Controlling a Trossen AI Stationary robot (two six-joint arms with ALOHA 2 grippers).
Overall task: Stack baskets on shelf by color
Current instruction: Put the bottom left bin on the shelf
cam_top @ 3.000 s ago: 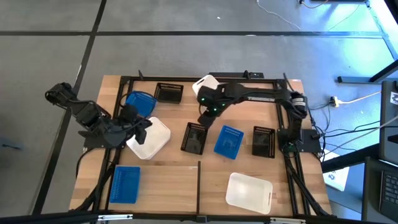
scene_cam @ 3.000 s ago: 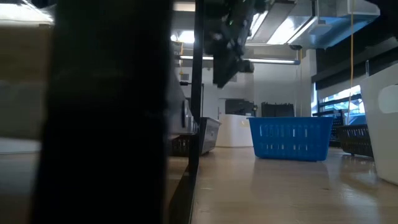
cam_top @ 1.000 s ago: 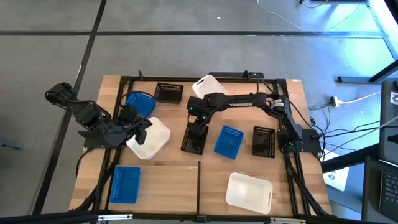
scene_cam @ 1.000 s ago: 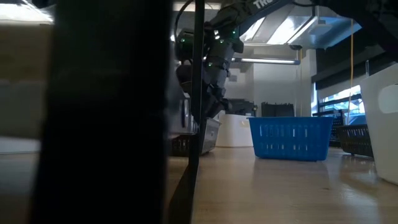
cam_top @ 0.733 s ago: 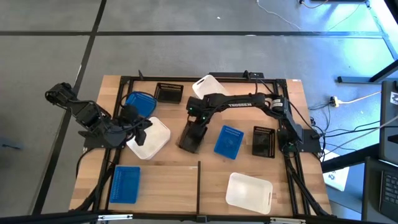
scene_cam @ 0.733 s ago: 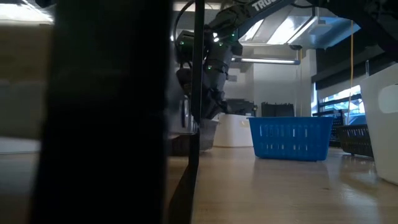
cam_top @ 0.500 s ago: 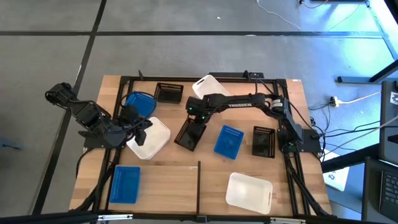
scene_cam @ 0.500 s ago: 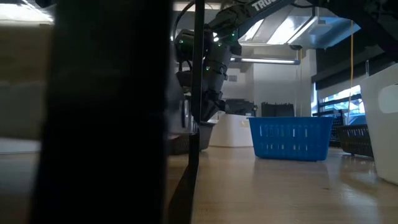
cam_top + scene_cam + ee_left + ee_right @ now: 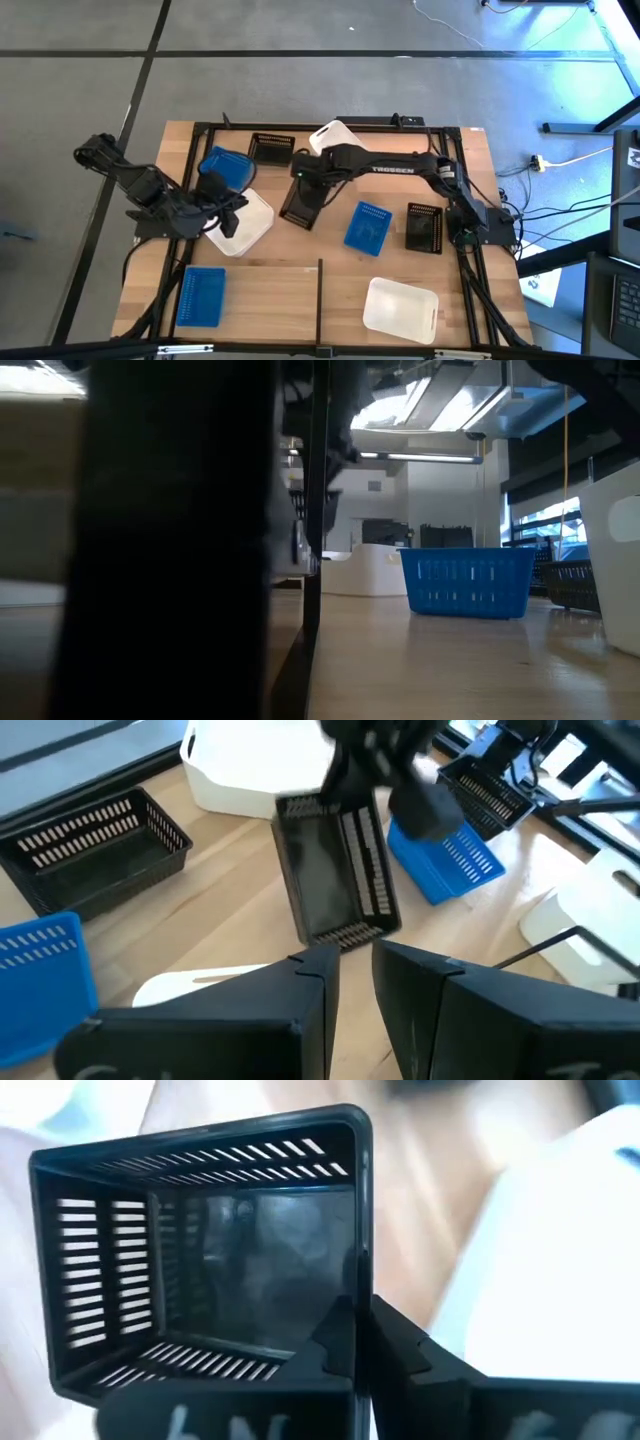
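Observation:
My right gripper [image 9: 305, 175] is shut on a small black slotted basket [image 9: 298, 205], which hangs over the middle of the wooden shelf [image 9: 270, 300]. The left wrist view shows the basket [image 9: 335, 870] from the side. The right wrist view looks into its open top [image 9: 200, 1250]. My left gripper [image 9: 232, 212] waits open above a white basket [image 9: 252, 225] at the left, a narrow gap between its fingers [image 9: 355, 965]. A blue basket [image 9: 222, 165] sits just beyond it. My right gripper pinches the black basket's far short wall [image 9: 356, 1285] at the rim, one finger [image 9: 335, 1330] inside and one [image 9: 405, 1355] outside. The fingers come steeply from above. The basket hangs tilted below them, its near end [image 9: 345, 932] lowest, clear of the board.
On the board are a black basket [image 9: 270, 148] and a white one [image 9: 330, 135] at the far edge. A blue [image 9: 368, 228] and a black basket [image 9: 424, 228] lie right of centre. A blue [image 9: 200, 297] and a white one [image 9: 400, 305] lie near the front. Black rails [image 9: 320, 290] cross it.
My right gripper has risen and gone a little toward the far left with the black basket. The basket, lying flat on the board a second ago, first tipped up at its far end and now hangs clear and tilted.

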